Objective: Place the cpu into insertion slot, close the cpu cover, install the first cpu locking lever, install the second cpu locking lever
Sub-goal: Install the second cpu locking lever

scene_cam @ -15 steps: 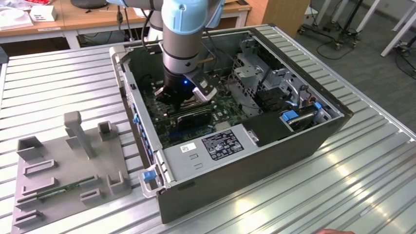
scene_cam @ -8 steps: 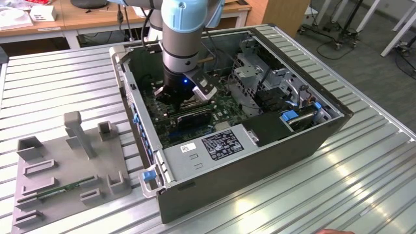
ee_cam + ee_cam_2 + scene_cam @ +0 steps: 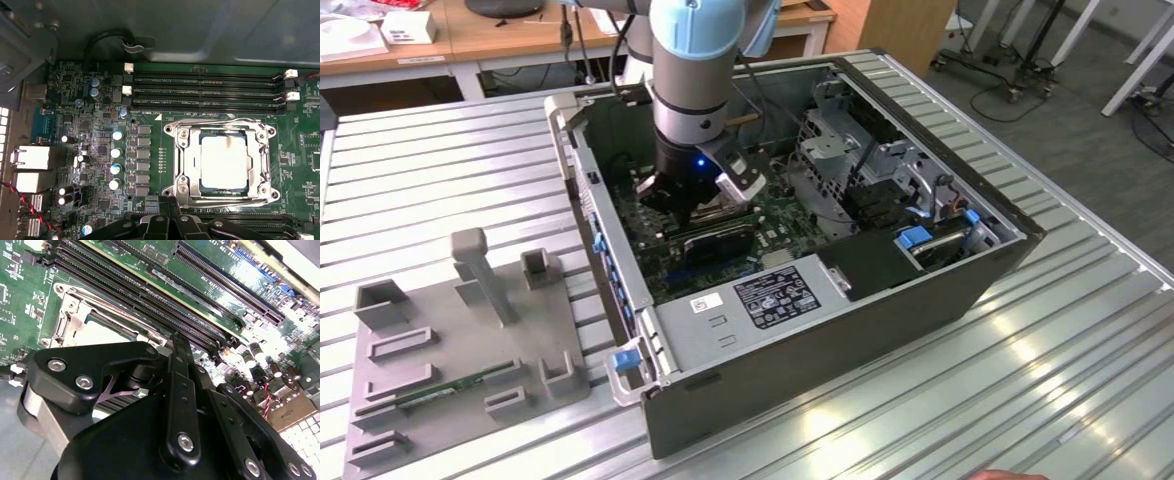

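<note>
The claw (image 3: 172,220) hangs low over the green motherboard (image 3: 100,165), just beside the insertion slot (image 3: 224,162). Its black fingers (image 3: 180,365) appear pressed together with nothing between them, so it looks closed and empty. In the first wrist view the cpu (image 3: 223,161) already lies flat in the slot, its pale top framed by the cpu cover (image 3: 186,162), which looks folded down around it. Thin wire levers run along the frame's edges; whether they are latched I cannot tell. As I judge it, the work now is on a lever: press only the wire, clear of the nearby memory slots (image 3: 200,90). The open computer case (image 3: 854,330) rests on a ribbed metal worktop (image 3: 1014,400), a grey fixture tray (image 3: 454,340) beside it, wooden desks behind.
</note>
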`<state>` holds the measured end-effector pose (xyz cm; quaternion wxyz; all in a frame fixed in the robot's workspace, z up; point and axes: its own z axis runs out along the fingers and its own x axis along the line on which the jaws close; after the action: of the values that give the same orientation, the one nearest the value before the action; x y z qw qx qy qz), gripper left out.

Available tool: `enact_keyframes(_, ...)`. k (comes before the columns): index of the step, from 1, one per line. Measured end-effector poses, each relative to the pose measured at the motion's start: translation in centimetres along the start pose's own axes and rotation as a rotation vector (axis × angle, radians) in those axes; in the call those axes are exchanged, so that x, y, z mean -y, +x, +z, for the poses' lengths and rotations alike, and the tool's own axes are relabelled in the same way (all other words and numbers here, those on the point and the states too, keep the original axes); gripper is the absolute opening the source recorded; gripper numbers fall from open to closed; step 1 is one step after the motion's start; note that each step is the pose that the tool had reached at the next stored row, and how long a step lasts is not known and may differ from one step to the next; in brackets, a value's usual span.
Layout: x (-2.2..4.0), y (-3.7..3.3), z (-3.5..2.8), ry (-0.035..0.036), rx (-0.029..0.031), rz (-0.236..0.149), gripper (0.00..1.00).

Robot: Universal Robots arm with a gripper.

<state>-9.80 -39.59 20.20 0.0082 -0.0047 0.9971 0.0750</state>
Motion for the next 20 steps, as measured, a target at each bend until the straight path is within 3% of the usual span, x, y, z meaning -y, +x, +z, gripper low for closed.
enact_keyframes(7, -0.15, -0.02, -0.78, 0.0122, -0.0001, 0.000, 0.11)
enact_keyframes(13, -0.32, -0.03, -1.82, 0.0212, -0.0003, 0.000, 0.11)
enact_keyframes(17, -0.44, -0.05, -2.55, 0.0244, -0.0002, 0.000, 0.11)
enact_keyframes(20, -0.45, -0.05, -2.65, 0.0248, -0.0001, 0.000, 0.11)
